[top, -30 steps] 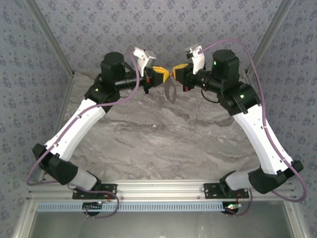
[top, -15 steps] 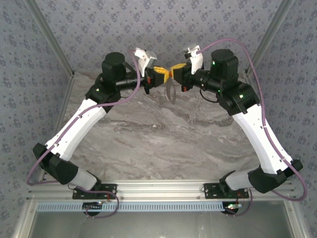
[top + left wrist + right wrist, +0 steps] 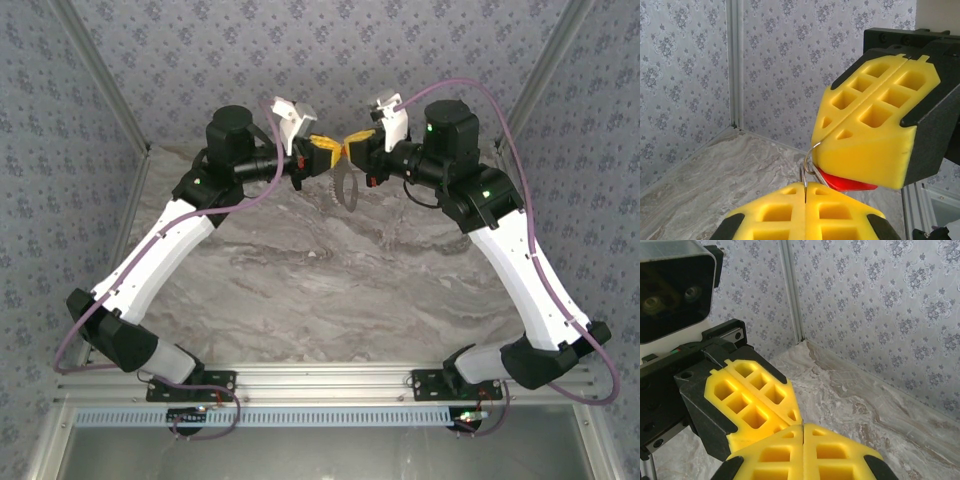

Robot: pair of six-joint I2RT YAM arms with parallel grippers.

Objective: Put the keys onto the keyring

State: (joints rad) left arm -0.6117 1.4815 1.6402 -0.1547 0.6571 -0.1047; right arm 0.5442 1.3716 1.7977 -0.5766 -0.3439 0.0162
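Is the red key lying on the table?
No, the red key is up in the air, tucked against the right gripper, well above the marble table.

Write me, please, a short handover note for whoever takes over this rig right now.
Left end effector: shut on the keyring wire.
Right end effector: shut, apparently on the same wire; the red key sits just beneath it.
Both meet in mid-air over the far end of the table.
Done: ring and key held up together.
Left: threading unconfirmed; check it, then finish.
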